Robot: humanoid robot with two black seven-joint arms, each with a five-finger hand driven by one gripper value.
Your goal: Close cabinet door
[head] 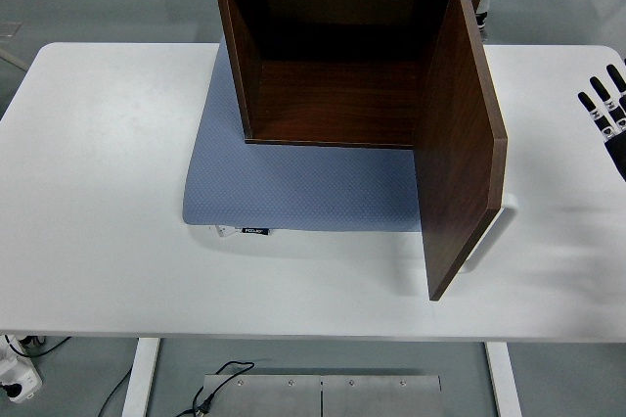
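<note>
We see one dark brown wooden box cabinet (333, 55) standing on one blue-grey textured mat (293, 192), toward the far middle of the white table (98, 192). Its front is open to us and the inside looks empty. Its one door, a flat dark brown wooden panel (460, 153), is hinged on the cabinet's right side and swings out toward the near edge of the table, so it stands nearly at a right angle to the front opening. The long axis of the door runs from the hinge at the far side down to its free edge at the near side, and a white bar handle (492, 231) shows just behind that free edge, on the outer face.

Only the right hand (608, 114) is visible, at the right edge of the picture, well apart from the door. Its fingers (593, 107) are stretched out and separated, and they hold nothing. The left hand is not in the picture.

The door lies to the left of this hand, with its outer face turned toward it. So we judge that the right hand is the nearer one, and it would need to come in leftward against the outer face near the free edge and push it across the opening. The closing is not yet begun.
</note>
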